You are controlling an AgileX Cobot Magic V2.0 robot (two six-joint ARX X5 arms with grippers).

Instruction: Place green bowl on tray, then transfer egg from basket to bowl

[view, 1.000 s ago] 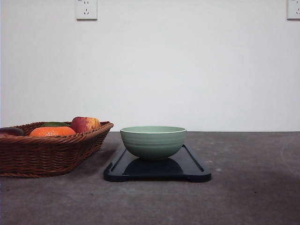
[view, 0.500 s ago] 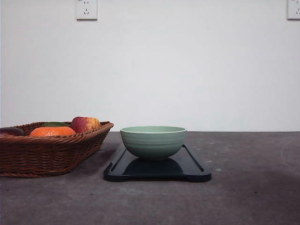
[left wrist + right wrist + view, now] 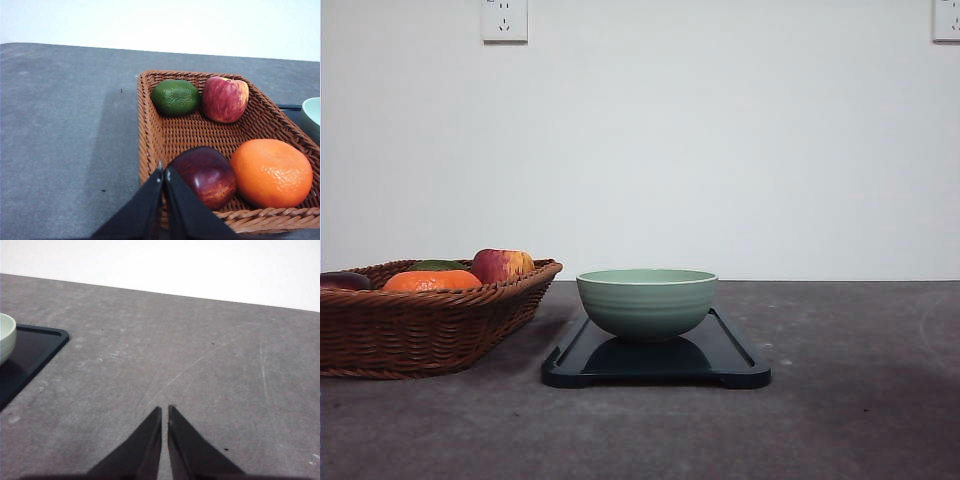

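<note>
The green bowl (image 3: 646, 303) sat on the tray (image 3: 730, 370), just beside the basket (image 3: 420, 330). So the first job looked done, and the egg was the job left.

The left gripper (image 3: 164, 172) was right at the near edge of the basket, over the braided rim. Its two tips were pressed together with only a thin line between them, and it held nothing. The right gripper (image 3: 165, 410) was far from the basket, out past the tray, over bare bench (image 3: 210, 350). It was pinched closed too, and empty.

Inside the basket lay a green lime (image 3: 175, 97) and a red apple (image 3: 225, 99) at the far end. A dark red fruit (image 3: 207, 175) and an orange (image 3: 271, 172) lay at the near end. The dark red fruit was just beside the left gripper's tips, a little toward the tray side.

I could not pick out the egg among these things. It may have been hidden behind the fruit or under the gripper. So I could not tell which way its long side pointed.

I think the left arm was the one for this job, since it was at the basket and the right arm was not. It would have to open first, then find the egg inside the basket.
</note>
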